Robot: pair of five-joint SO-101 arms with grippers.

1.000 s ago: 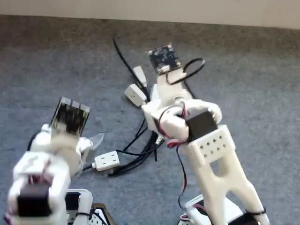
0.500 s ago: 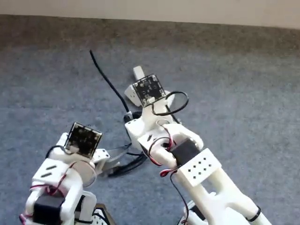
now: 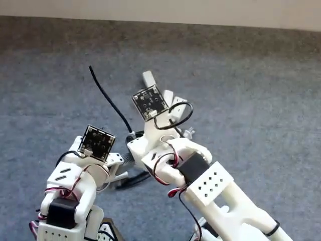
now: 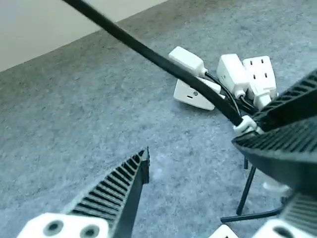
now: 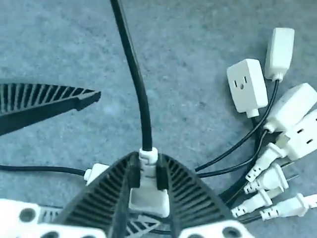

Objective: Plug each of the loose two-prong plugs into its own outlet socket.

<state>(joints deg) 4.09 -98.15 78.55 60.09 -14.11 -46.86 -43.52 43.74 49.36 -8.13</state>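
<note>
My right gripper [image 5: 147, 164] is shut on a white two-prong plug [image 5: 144, 159] with a black cord [image 5: 130, 64]. The plug is held up in the air. In the high view the right gripper [image 3: 132, 144] is left of the table's middle, and the black cord [image 3: 108, 98] trails up and left. My left gripper [image 3: 120, 168] is open right beside it, one finger [image 4: 124, 191] wide of the plug. Loose white plugs [image 5: 270, 181] lie near a cluster of white outlet blocks [image 5: 245, 87].
Grey carpet [image 3: 261, 90] covers the table. Black cables [image 3: 133, 181] tangle under the two arms. More white outlet blocks [image 3: 148, 78] lie just beyond the right arm's wrist. Open carpet stretches to the right and the far left.
The right arm has swung left and nearer, carrying the plug and dragging the black cord leftward. The left arm has moved right, in toward the plug.
</note>
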